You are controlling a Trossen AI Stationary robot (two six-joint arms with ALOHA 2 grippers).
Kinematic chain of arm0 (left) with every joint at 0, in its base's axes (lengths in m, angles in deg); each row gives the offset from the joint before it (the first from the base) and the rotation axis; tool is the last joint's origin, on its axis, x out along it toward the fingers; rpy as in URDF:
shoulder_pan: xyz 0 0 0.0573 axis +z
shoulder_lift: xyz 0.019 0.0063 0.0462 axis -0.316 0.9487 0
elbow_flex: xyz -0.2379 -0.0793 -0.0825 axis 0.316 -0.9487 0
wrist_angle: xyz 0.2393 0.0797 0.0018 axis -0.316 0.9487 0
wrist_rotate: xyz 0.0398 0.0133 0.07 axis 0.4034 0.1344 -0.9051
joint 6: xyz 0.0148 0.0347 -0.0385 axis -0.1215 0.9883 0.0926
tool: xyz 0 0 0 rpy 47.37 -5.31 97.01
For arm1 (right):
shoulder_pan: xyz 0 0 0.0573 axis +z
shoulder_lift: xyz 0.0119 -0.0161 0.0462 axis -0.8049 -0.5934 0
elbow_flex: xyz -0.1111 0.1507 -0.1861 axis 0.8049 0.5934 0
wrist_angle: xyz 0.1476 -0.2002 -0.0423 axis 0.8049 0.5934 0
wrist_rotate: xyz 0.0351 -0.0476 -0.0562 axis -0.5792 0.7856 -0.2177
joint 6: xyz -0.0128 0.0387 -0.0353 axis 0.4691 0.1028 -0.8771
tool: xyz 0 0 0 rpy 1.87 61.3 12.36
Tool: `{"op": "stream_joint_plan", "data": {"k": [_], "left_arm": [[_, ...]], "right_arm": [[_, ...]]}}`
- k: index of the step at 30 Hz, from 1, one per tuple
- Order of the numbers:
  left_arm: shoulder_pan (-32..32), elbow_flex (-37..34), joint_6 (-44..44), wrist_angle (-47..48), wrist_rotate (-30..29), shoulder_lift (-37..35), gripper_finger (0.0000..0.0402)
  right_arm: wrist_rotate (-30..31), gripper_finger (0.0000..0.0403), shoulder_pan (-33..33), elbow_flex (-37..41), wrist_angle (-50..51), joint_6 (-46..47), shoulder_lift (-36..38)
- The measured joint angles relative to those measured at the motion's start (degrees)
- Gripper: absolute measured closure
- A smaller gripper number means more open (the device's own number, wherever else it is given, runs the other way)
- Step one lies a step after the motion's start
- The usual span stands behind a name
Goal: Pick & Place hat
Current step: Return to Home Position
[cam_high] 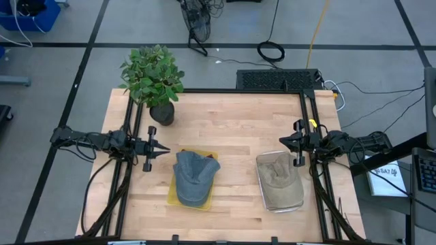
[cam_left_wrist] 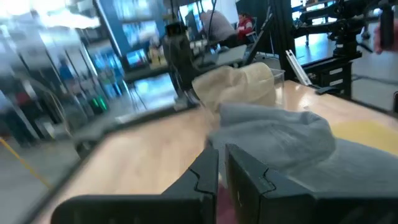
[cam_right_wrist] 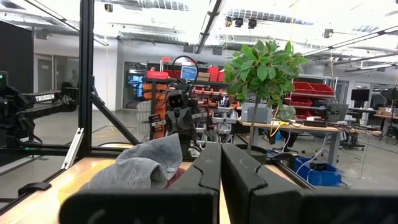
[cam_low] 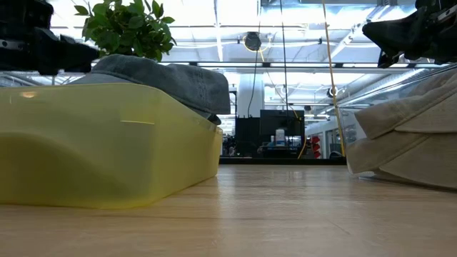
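Two grippers hang empty over the worktop (cam_high: 231,122), tips pointing at each other. The left gripper (cam_high: 158,147) has its fingers pressed almost together, and the right gripper (cam_high: 289,141) is closed with nothing between its fingers.

Just ahead of the left gripper and slightly to one side sits the yellow bin (cam_high: 172,199), with the blue cap (cam_high: 194,177) lying on top of it. Just ahead of the right gripper and off to one side is a clear bin (cam_high: 300,203) holding a tan cap (cam_high: 278,175). A plant (cam_high: 151,71) stands near the left gripper, on the side away from the yellow bin.

The main risk is a snag. The blue cap lies close to the left gripper's tips, so a low or sideways pull-back could catch the cloth and drag it out of the bin. A wide swing the other way could brush the plant's leaves.

The low view shows the blue cap heaped above the yellow bin's rim, its brim hanging past the wall. The high view gives none of that height, but it shows both grippers clear of the caps.
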Motion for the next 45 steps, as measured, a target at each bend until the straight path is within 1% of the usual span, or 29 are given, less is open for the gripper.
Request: {"op": "stream_joint_plan", "data": {"k": [2,5,11,13,19,22,32,45], "left_arm": [[0.0,0.0,3.8,-2.0,0.0,0.0,0.0364],[0.0,0.0,4.9,-3.0,0.0,0.0,0.0364],[0.0,0.0,2.1,-3.7,0.0,0.0,0.0364],[0.0,0.0,-0.3,-3.2,-0.1,0.0,0.0364],[0.0,0.0,-9.0,2.6,-5.5,0.0,0.0364],[0.1,0.1,-11.5,2.8,-6.9,0.7,0.0364],[0.1,0.1,-12.0,3.0,-7.0,0.8,0.0364],[0.1,-0.1,-11.4,0.8,-7.1,0.8,0.0364]], "right_arm": [[0.0,0.0403,0.0,0.0,-0.1,0.0,0.0],[0.0,0.0403,0.0,0.0,-0.1,-0.1,0.0],[0.0,0.0403,0.0,0.0,0.0,0.6,-0.2],[0.0,0.0403,0.0,0.0,0.1,1.4,-0.2],[0.0,0.0403,0.0,0.0,2.0,1.9,-0.2],[0.0,0.0403,0.0,0.0,2.6,2.2,-0.2],[0.1,0.0403,0.0,0.0,2.5,2.6,-0.2],[0.1,0.0403,0.0,0.0,2.6,2.6,-0.2]]}}
